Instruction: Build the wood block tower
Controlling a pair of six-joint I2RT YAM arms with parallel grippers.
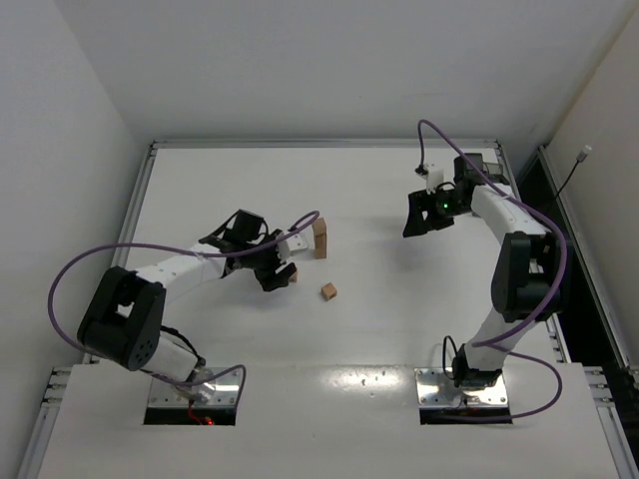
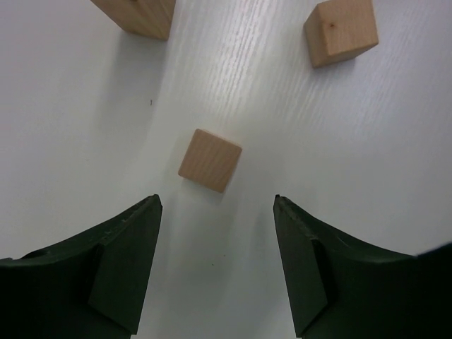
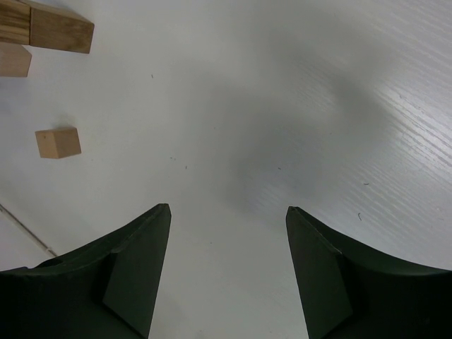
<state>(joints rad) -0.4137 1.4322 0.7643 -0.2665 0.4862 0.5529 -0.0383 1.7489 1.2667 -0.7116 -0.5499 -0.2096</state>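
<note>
Tan wood cube (image 2: pixel 210 161), fine-grained, before gaping left end effector (image 2: pixel 217 203).

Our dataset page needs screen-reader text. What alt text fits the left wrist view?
The open left gripper hovers over the white table, a wooden cube lying just ahead of it. A second cube sits upper right; another block is cut off at the top left.

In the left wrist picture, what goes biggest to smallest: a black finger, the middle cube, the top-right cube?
Black finger: biggest, being nearest the camera.
Top-right cube: next. Middle cube: smallest.
</note>
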